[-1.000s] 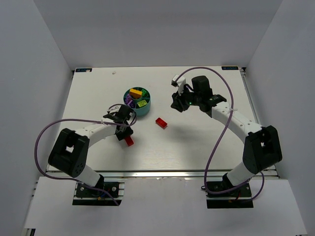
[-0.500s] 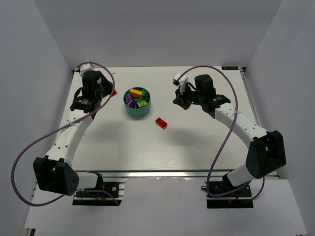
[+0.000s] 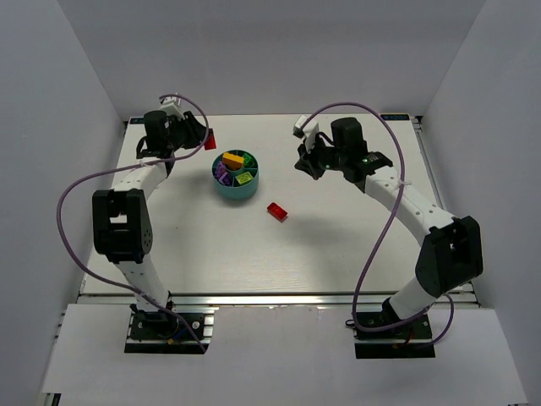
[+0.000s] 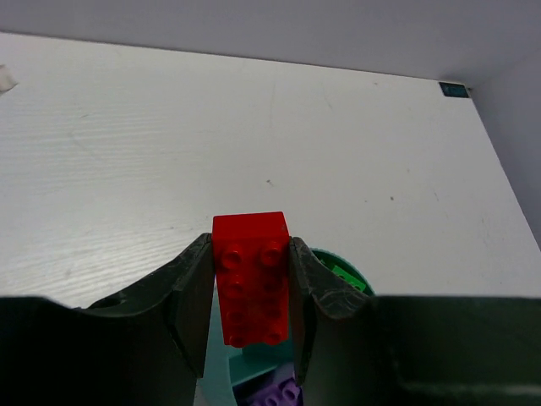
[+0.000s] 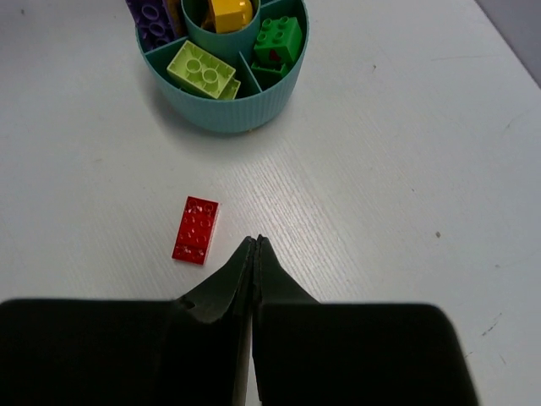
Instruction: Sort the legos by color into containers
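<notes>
My left gripper is shut on a red lego and holds it in the air just back-left of the round teal bowl. In the left wrist view the red lego sits between the fingers, with the bowl's rim and a purple brick below. The bowl holds lime, dark green, yellow and purple legos. A second red lego lies on the table front-right of the bowl. My right gripper is shut and empty, above the table back-right of that lego.
White walls close in the white table at the back and both sides. A metal rail runs along the near edge. Purple cables loop from both arms.
My left arm has swung with the red lego from front-left of the bowl to back-left of it. The right arm has barely moved.
</notes>
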{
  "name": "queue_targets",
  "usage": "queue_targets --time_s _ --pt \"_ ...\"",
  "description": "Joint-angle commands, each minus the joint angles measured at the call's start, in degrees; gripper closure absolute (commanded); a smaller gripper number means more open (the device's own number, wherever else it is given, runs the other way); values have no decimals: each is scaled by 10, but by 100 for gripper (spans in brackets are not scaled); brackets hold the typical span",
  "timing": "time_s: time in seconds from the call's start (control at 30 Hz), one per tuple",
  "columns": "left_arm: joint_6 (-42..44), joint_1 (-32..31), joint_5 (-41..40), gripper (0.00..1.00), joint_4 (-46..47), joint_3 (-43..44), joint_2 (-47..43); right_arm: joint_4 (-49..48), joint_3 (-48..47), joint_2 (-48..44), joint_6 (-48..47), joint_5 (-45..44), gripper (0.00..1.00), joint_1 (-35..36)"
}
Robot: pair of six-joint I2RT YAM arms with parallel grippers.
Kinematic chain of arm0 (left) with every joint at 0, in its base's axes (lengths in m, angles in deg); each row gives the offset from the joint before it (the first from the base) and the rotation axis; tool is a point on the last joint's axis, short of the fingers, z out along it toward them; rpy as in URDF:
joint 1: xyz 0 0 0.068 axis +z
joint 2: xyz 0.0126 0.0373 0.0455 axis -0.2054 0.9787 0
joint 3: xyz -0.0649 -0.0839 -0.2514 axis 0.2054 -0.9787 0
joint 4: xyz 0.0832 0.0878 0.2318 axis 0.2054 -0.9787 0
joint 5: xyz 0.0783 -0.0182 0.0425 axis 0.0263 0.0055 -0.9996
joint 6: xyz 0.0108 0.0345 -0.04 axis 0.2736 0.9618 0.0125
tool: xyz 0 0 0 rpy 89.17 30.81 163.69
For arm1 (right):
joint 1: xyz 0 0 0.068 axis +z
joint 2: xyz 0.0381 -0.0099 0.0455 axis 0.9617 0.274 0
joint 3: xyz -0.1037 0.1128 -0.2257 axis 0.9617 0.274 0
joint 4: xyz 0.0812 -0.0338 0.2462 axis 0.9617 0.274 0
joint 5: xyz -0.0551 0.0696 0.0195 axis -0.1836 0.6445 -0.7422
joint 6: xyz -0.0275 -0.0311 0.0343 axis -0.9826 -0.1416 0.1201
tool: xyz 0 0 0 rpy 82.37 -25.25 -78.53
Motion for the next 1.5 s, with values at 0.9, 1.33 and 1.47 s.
queue_targets --time_s 0.9,1.33,1.47 --pt "8 -10 93 96 96 -3 56 13 -28 15 -10 -26 100 -6" --pt "33 -20 66 92 70 -14 61 11 -25 10 -10 -28 100 -7" --pt "36 -20 60 88 64 -14 61 10 -23 8 -10 -27 100 -8"
